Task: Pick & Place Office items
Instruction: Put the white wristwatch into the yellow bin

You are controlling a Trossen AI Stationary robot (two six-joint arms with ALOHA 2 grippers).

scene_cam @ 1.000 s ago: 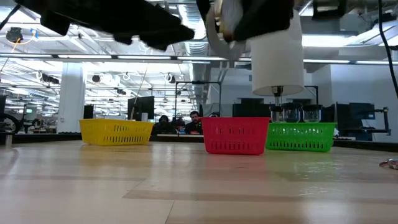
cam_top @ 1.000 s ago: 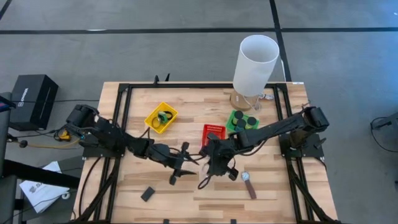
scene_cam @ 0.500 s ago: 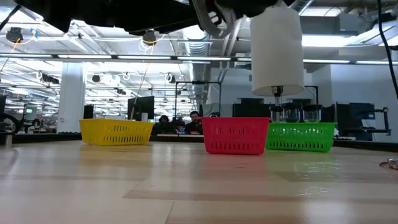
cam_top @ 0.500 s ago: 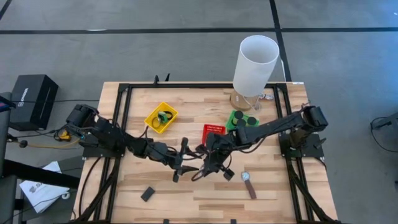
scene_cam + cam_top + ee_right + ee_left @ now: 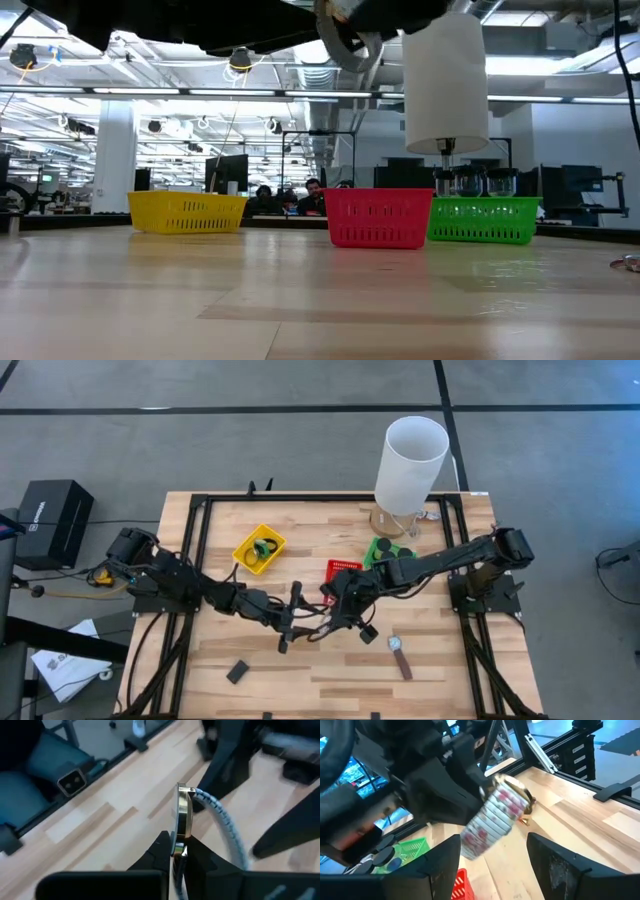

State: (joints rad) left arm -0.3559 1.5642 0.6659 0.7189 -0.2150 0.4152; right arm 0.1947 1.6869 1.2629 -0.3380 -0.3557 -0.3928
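Note:
A watch (image 5: 495, 817) with a metal case and a pale, beaded stretch band hangs above the table's middle, held by my right gripper (image 5: 333, 622), which is shut on it. The watch also shows at the top of the low view (image 5: 345, 40). My left gripper (image 5: 290, 618) stands open just left of the watch. Its two fingers (image 5: 442, 865) point at the watch without touching it. A brown-strapped watch (image 5: 399, 657) lies flat on the table near the front right. A flat black rectangle (image 5: 237, 671) lies at the front left. My right gripper pinches the rim of the watch's metal case (image 5: 181, 832) between its two fingertips (image 5: 167, 851). The fingers come slanting down from the table's right side. The case stands on edge, and the band (image 5: 225, 835) loops away from it. The watch is clear of the table.
A yellow basket (image 5: 259, 549) with a green ring, a red basket (image 5: 341, 570) and a green basket (image 5: 385, 552) with black cylinders stand across the middle. A tall white cylinder (image 5: 410, 455) stands at the back right. Black frame rails border the table.
My right gripper has risen and gone a little toward the far edge and the table's left with the watch, rolling its wrist so that the watch has turned. My left gripper has risen a little and rolled.

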